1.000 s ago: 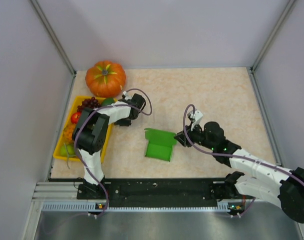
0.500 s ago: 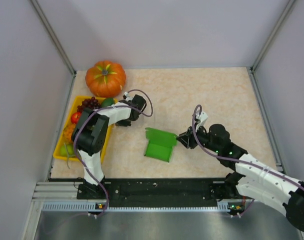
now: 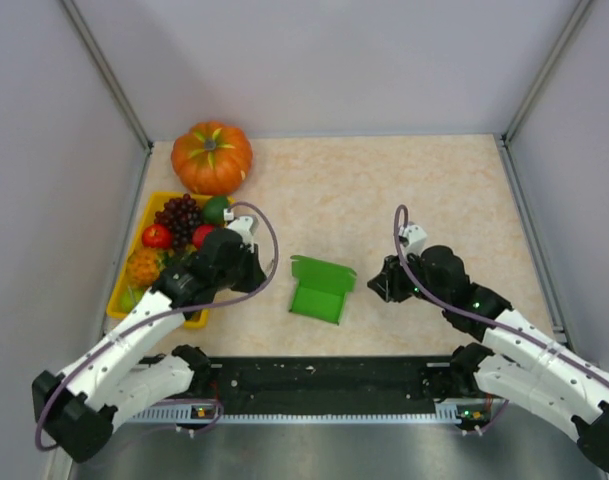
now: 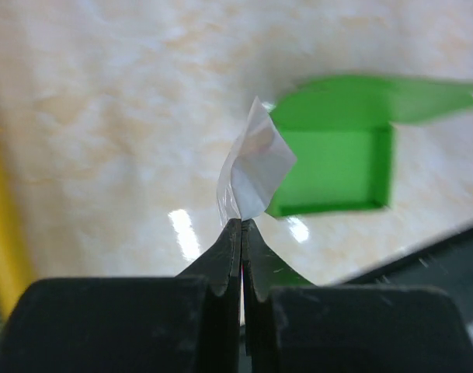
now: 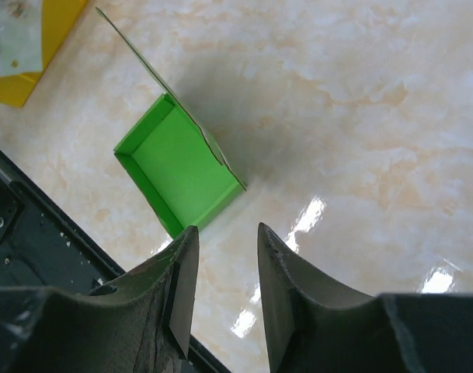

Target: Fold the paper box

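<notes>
The paper box [image 3: 321, 288] is bright green card, folded into a shallow open tray with one flap standing up at its far side; it rests on the table between the two arms. The left wrist view shows the box [image 4: 333, 167] ahead and to the right. My left gripper [image 3: 248, 268] sits left of the box, apart from it. That left gripper [image 4: 241, 225] is shut on a small whitish translucent scrap [image 4: 253, 167]. My right gripper [image 3: 382, 283] stands to the box's right, not touching it. In its wrist view the right gripper [image 5: 224, 229] is open and holds nothing, with the box [image 5: 182, 167] beyond its fingertips.
An orange pumpkin [image 3: 212, 157] stands at the far left. A yellow tray [image 3: 122, 297] by the left wall holds grapes [image 3: 180, 215], a red fruit [image 3: 157, 236] and a small green fruit [image 3: 216, 209]. A black rail [image 3: 324, 378] runs along the near edge. Walls close in three sides.
My left arm has swung up from beside the tray toward the box's left, and its jaws have shut. My right gripper has backed away rightward from the box and opened slightly.
</notes>
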Tool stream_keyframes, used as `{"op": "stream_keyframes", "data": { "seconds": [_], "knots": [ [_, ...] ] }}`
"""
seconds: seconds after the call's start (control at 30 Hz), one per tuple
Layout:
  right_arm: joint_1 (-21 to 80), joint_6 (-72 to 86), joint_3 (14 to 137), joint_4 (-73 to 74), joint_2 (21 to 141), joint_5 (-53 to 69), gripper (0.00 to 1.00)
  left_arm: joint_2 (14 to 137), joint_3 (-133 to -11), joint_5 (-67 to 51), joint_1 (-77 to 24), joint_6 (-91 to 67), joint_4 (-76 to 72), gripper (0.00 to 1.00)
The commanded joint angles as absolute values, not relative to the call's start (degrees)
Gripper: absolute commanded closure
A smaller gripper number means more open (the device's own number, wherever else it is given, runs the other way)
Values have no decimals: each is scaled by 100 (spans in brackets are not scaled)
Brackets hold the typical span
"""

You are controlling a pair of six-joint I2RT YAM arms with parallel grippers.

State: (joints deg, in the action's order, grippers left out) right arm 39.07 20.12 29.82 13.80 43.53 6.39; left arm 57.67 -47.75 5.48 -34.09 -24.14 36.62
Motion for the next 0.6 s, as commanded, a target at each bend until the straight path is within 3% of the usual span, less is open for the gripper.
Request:
{"op": "stream_keyframes", "data": {
  "seconds": [0.0, 0.13, 0.57],
  "knots": [
    [3858, 2311, 3234, 1731, 4184, 554, 64, 4907, -4062, -2279, -3428, -2812, 3018, 100],
    [3858, 2522, 3243, 1740, 4236, 519, 64, 4939, -3183, -3426, -3489, -3505, 1444, 100],
    [3867, 2654, 3252, 1872, 4614, 853, 69, 6837, -3665, -3463, -3665, -3121, 501, 100]
  ]
}}
